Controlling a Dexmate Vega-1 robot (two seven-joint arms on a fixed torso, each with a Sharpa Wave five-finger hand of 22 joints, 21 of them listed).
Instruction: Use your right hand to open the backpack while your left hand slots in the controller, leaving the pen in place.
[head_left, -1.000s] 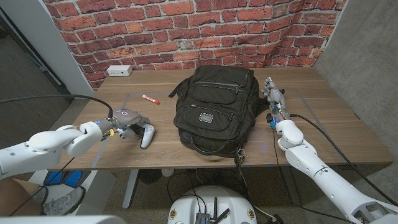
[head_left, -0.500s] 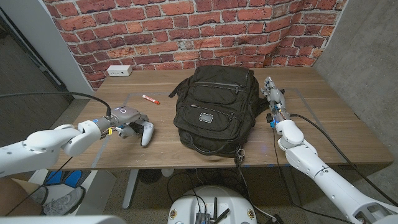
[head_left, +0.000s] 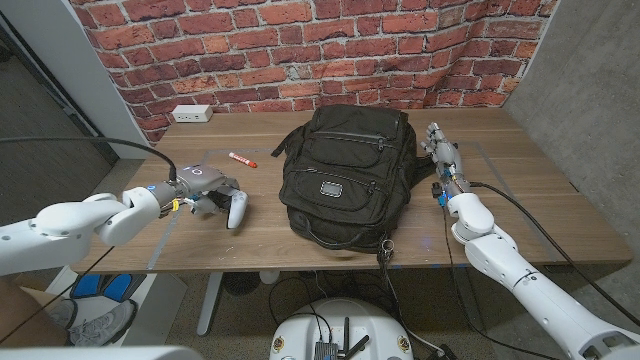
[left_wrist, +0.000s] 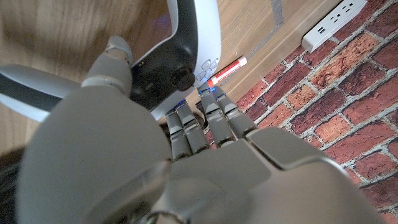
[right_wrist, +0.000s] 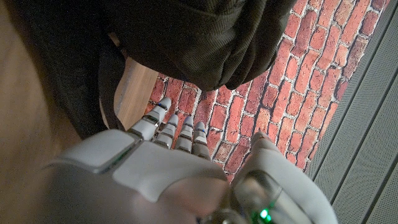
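The left hand sits on the white controller, at about 9 o'clock from the backpack. In the left wrist view the fingers curl over the far side of the controller and the thumb lies along its near side, so it looks like a grasp, but I can't tell if it's tight or just resting.

The red pen lies on the table at about 12 o'clock from the controller, near it but not touching. What could go wrong: if the left hand lifts w/ a loose hold, the controller could slip and drop. If the hand swings up and back, it could bump the pen, and the pen should stay put.

The backpack looks zipped shut. The right hand stands at its 3 o'clock side, fingers straight and close together, holding nothing. If the bag isn't opened first, the controller has no place to go. Pulling on the bag could also drag it across the table.

The left wrist view shows the controller's stick & buttons under the fingers; the head view can't. The right wrist view shows the right hand just beside the bag's edge; I can't tell if they touch.
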